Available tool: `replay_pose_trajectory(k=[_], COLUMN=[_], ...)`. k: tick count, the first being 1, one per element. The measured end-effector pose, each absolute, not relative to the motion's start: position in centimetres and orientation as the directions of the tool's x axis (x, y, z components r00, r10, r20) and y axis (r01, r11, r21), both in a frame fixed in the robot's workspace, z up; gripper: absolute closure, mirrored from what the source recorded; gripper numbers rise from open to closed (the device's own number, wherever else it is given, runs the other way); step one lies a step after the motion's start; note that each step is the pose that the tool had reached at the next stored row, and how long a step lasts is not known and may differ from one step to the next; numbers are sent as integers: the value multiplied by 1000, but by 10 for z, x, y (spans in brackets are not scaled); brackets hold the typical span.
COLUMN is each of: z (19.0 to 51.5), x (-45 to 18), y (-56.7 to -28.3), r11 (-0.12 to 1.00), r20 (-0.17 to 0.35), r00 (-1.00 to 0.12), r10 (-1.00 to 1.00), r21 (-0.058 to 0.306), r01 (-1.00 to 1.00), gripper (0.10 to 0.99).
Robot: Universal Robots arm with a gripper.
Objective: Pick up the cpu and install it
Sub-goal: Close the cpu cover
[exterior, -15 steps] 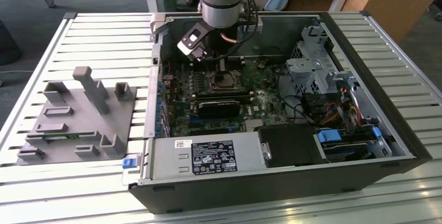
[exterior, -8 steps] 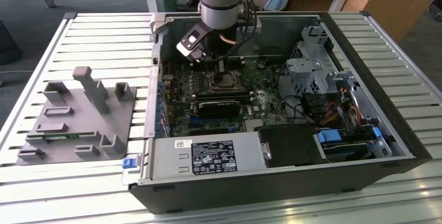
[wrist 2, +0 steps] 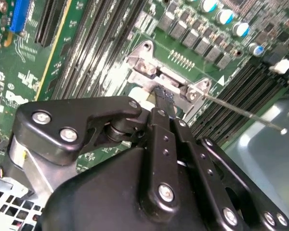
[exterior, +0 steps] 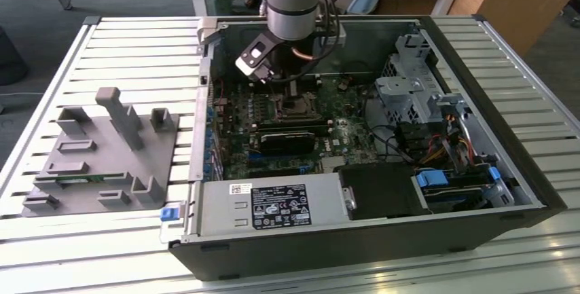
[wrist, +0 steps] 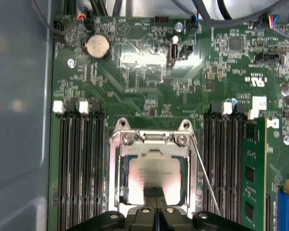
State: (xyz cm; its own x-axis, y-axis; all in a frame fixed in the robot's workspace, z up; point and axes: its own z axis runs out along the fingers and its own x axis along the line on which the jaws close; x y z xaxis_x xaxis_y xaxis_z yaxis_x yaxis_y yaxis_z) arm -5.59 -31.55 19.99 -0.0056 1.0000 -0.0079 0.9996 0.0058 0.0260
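I see the cpu [wrist: 153, 172] lying flat in the socket [wrist: 156, 138] on the motherboard [wrist: 149, 82] — gripper [wrist: 155, 194] fingers closed against each other, tips over one edge of the chip.

The computer case [exterior: 381, 246] lies open-side up on the slatted table [exterior: 136, 43]. Beside it, on the exterior view's left, sits a moulded fixture tray [exterior: 91, 165]. Inside the case the motherboard [exterior: 240, 165] lies flat on the floor, the power supply [exterior: 272, 206] fills the near corner, and the drive cage [exterior: 408, 94] stands on the exterior view's right. The arm [exterior: 293, 2] hangs over the board's far half. In the first wrist view the cpu [wrist: 156, 175] lies flat in its socket [wrist: 154, 138], the gripper [wrist: 155, 193] over one edge of it. Memory slots [wrist: 79, 163] flank the socket on both sides; a memory stick [wrist: 253, 183] stands in the slot farthest from the socket in one bank. A coin cell [wrist: 96, 46] sits beyond the slots.
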Motion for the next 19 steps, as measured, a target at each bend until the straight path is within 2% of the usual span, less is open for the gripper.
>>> replay_pose_trajectory(k=[19], z=[211], x=[-41], y=[-315], r11=[6], r20=[-7], r00=[-6], r10=[1000], r21=[26], r01=[1000], gripper=[980])
